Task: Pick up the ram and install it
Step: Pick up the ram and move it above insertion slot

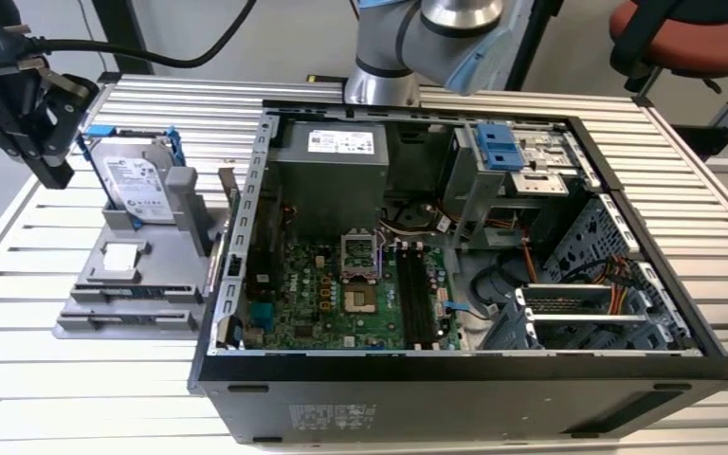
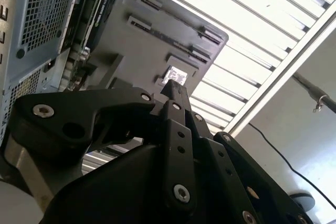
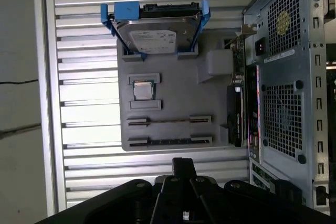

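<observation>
First wrist view gives the plainest look at the ram: a long, thin dark strip standing on its edge in one of the two long parallel slots of the grey holder, at the holder's end away from where the hard drive is propped. The neighbouring slot carries a like strip. Judged from that shape, it should be very light and stiff along its length, yet fragile. It is a thin board that would not forgive twisting, bending or a hard squeeze on its parts, and its flat faces look smooth enough to slip in a loose pinch. The safe hold looks to be across the two flat faces near the middle of the exposed edge, so that it comes level out of the slot, with the fingers kept off the contact edge sunk in the holder. Seen edge-on it is only a narrow line, nearly as long as its slot; its face, colour and chips cannot be made out from this angle. The gripper hangs above the holder, clear of it and touching nothing, its jaws together with nothing between them. In the exterior view the open computer case stands just beside the holder.
</observation>
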Available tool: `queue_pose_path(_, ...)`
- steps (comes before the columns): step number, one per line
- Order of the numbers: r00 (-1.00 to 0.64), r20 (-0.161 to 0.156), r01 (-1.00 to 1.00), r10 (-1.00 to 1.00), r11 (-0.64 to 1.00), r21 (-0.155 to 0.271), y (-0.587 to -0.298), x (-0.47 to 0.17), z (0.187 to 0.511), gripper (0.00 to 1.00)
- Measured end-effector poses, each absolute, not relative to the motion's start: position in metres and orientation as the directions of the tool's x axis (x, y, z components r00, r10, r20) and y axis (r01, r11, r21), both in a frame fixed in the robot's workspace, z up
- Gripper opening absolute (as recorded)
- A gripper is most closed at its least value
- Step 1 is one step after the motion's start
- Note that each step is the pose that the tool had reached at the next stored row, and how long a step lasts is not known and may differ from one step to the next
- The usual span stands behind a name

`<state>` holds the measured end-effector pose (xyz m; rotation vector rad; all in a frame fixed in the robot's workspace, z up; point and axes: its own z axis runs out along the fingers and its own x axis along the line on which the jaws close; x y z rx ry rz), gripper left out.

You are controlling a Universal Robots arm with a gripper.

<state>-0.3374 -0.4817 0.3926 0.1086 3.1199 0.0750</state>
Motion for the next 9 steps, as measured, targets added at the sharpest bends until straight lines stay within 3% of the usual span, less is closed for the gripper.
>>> queue_pose_path(9,-0.999,-0.017,0.044,0.045,0.998,0.049,-0.4818,-0.3375,0.3927,0.0)
